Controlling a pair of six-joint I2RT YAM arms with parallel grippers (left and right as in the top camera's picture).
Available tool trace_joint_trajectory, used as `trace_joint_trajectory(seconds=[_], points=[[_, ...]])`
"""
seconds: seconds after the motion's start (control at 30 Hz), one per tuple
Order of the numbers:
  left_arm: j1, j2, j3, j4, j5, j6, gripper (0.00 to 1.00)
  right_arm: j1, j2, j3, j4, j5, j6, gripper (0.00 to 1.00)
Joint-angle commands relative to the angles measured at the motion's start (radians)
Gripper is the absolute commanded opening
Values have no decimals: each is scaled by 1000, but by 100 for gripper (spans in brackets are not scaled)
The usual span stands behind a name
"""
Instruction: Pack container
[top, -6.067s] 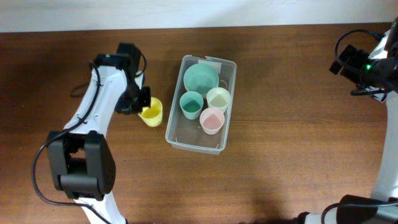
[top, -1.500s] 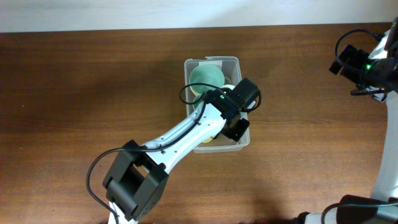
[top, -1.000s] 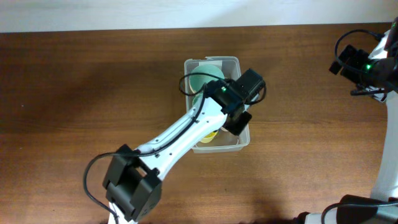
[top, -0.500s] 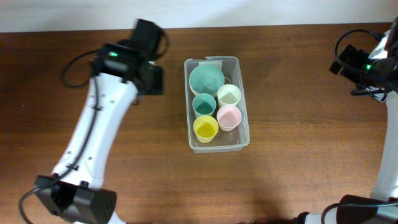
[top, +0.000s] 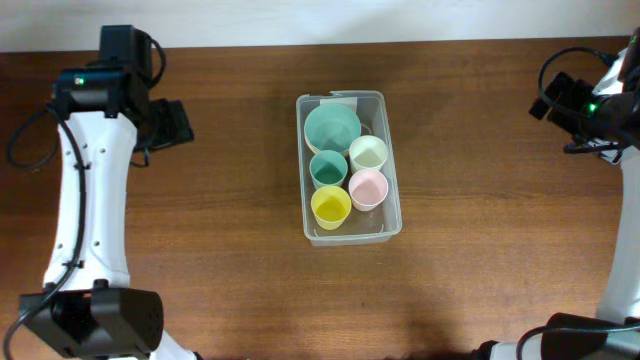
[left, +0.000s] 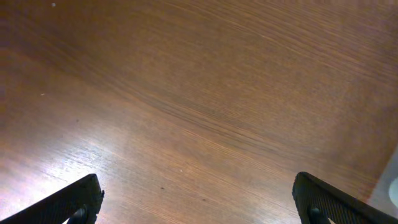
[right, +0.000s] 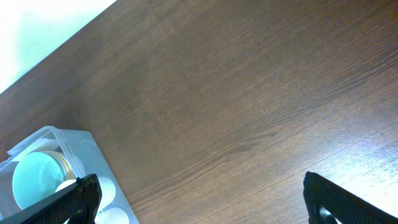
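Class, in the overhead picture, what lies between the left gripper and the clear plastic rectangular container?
Only bare brown wooden table. The overhead view shows no object between the left gripper and the clear plastic rectangular container.

Soft even light; mild tabletop glare

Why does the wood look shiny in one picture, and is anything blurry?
Left wrist view: a bright glare whitens the table at lower left, and the grain looks soft. Right wrist view: the container is cropped at the corner and slightly soft. Overhead view: evenly lit and sharp, with only faint shadows.
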Motion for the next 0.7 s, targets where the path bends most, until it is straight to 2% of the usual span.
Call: trace_joint_trajectory(seconds=[0.0, 0.67], points=[[16, -23, 14, 3, -14, -6, 100, -3, 1, 1, 0, 8, -3, 99], [16, -23, 14, 2, -14, -6, 100, -4, 1, 1, -21, 10, -28, 99]])
